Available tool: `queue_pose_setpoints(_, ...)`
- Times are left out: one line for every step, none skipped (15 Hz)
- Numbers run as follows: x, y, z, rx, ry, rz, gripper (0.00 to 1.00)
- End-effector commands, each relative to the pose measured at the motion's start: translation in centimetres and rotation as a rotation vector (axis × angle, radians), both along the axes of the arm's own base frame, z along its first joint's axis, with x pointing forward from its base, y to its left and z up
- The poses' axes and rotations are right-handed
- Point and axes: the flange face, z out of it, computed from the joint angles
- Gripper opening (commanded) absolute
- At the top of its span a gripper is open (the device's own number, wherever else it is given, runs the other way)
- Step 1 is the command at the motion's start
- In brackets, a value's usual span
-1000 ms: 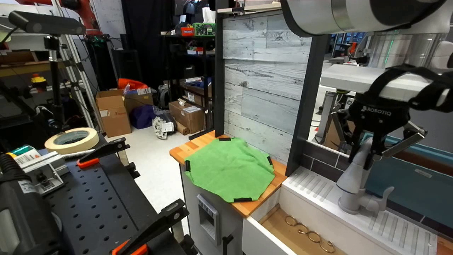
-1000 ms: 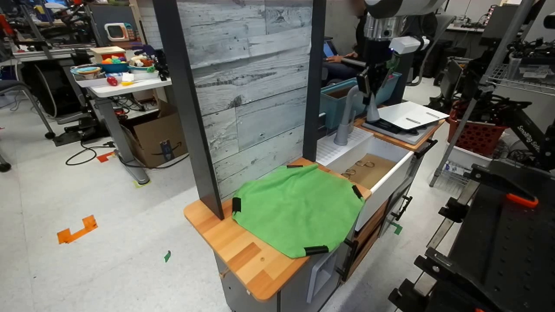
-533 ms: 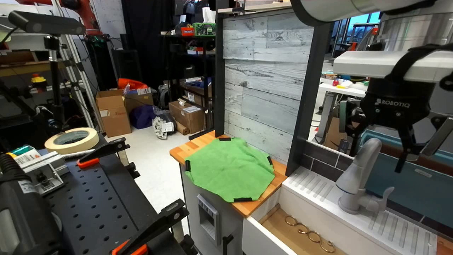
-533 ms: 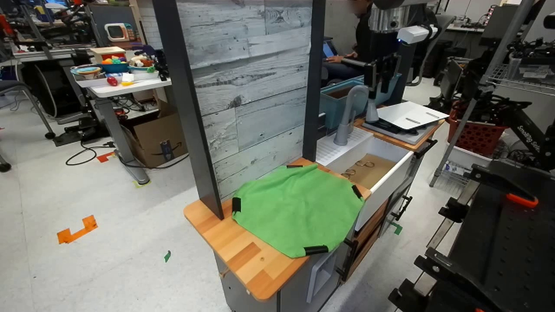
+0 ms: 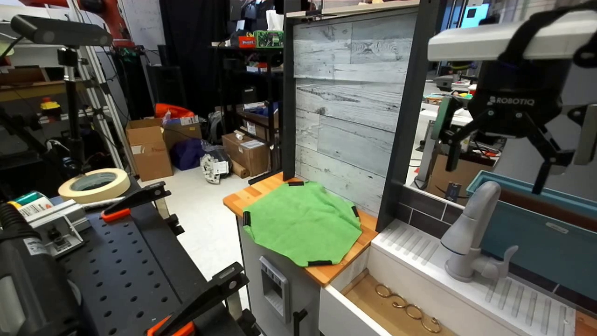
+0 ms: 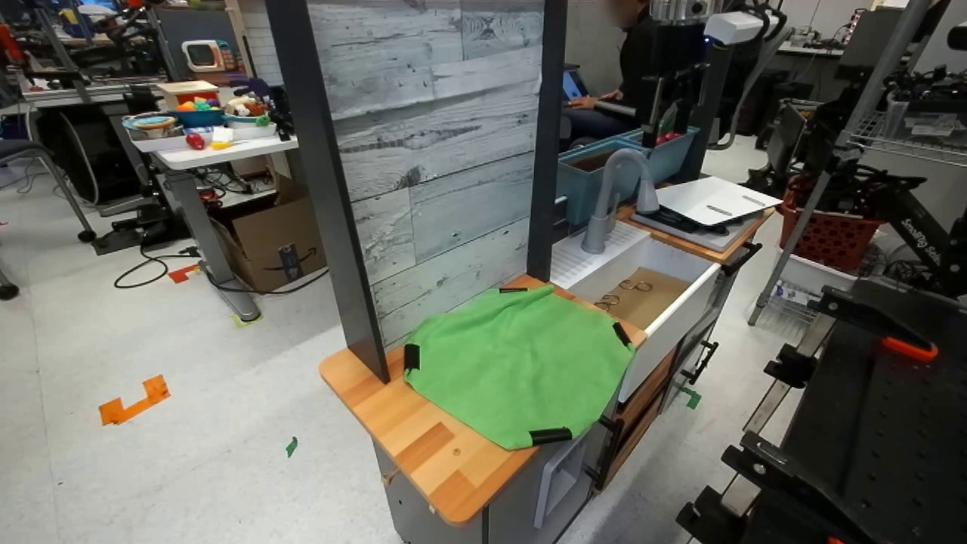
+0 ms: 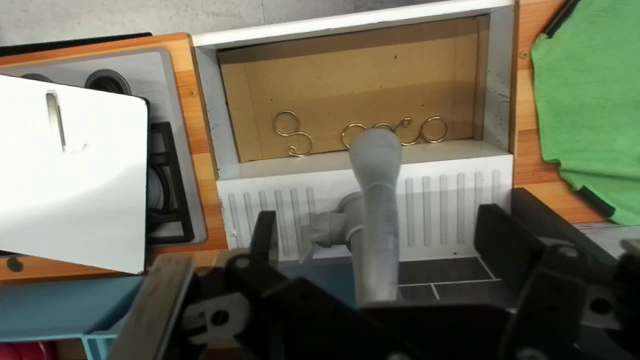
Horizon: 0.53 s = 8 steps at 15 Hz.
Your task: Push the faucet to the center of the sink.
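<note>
The grey faucet (image 5: 475,219) stands upright on the ribbed ledge behind the white sink (image 5: 422,291). In the wrist view the faucet's spout (image 7: 377,155) reaches over the sink's brown floor (image 7: 370,70), near the middle of its length. Its small side handle (image 7: 320,230) points to the left there. Above the faucet hangs my gripper (image 5: 495,176), open, its two black fingers wide apart with nothing between them. An exterior view also shows a gap between the gripper (image 6: 666,136) and the top of the faucet (image 6: 600,208).
Curly brass hooks (image 5: 408,308) lie in the sink. Behind the ledge is a teal planter (image 5: 536,242). A white board (image 7: 75,170) covers part of the stove beside the sink. On the opposite side are a green cloth (image 5: 303,224) and an upright plank panel (image 5: 350,116).
One second ago the fingers were close together at the top of the faucet. They have spread apart, and the gripper has risen clear of it. The faucet looks unmoved.
</note>
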Motion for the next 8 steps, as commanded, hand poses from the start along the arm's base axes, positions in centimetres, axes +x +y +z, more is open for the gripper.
queue_pose_setpoints(-2.8,5.0,3.6,0.03,-0.059,0.049,1.0)
queue_pose_setpoints(-3.6,6.0,4.2,0.021,-0.06,0.042,1.0)
queue_pose_setpoints(-4.6,7.1,4.8,0.012,-0.044,0.046,1.0)
queue_pose_setpoints(-1.7,5.3,3.1,0.019,-0.039,0.046,1.0)
queue_pose_setpoints(-2.2,6.0,3.6,0.022,-0.037,0.051,1.0)
queue_pose_setpoints(-2.1,6.2,3.8,0.022,-0.039,0.053,1.0)
queue_pose_setpoints(-2.1,6.0,3.6,0.021,-0.038,0.051,1.0)
queue_pose_setpoints(-2.2,5.7,3.3,0.022,-0.033,0.046,1.0)
